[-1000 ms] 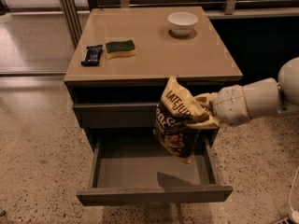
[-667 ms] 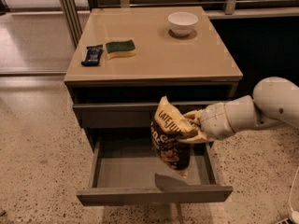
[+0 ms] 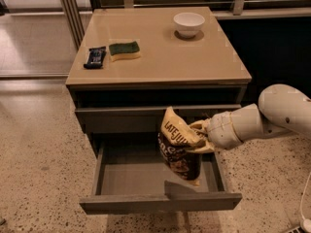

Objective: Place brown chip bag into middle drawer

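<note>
- Bag: the brown chip bag [image 3: 179, 149] hangs over the right half of the open middle drawer [image 3: 131, 177], its bottom low inside.
- Its long axis stands near upright, cream top up, dark end down.
- My jaws, above the drawer's right side, are clamped on its top from the right.

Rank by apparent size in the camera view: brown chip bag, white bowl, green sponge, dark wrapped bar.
1. brown chip bag, held by the claw above the open middle drawer; nearest the camera.
2-3. white bowl and green sponge: look alike, and the bowl sits farther back, so unranked.
4. dark wrapped bar.
</note>
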Motion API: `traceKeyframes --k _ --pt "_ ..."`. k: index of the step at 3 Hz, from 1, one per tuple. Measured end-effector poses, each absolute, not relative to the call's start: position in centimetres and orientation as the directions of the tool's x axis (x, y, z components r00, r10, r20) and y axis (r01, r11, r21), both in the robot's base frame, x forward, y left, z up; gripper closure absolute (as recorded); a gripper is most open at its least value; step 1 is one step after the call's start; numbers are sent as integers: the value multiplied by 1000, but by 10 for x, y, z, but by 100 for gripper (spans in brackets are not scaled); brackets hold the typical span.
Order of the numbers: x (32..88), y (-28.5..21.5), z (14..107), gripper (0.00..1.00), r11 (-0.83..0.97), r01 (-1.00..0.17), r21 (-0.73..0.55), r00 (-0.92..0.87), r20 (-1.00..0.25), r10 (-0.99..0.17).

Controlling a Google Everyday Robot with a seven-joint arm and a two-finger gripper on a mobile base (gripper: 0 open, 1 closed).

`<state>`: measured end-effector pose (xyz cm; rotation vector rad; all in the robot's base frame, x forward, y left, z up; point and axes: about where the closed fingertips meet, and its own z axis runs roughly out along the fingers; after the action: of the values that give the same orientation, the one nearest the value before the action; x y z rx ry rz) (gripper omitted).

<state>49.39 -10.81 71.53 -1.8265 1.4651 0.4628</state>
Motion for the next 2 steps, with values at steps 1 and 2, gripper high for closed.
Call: traceKeyframes --k 1,2 --pt "487 -120 677 100 -82 -941 -329 287 -645 -708" --pt "482 -129 639 100 -71 -942 -327 276 -637 -720"
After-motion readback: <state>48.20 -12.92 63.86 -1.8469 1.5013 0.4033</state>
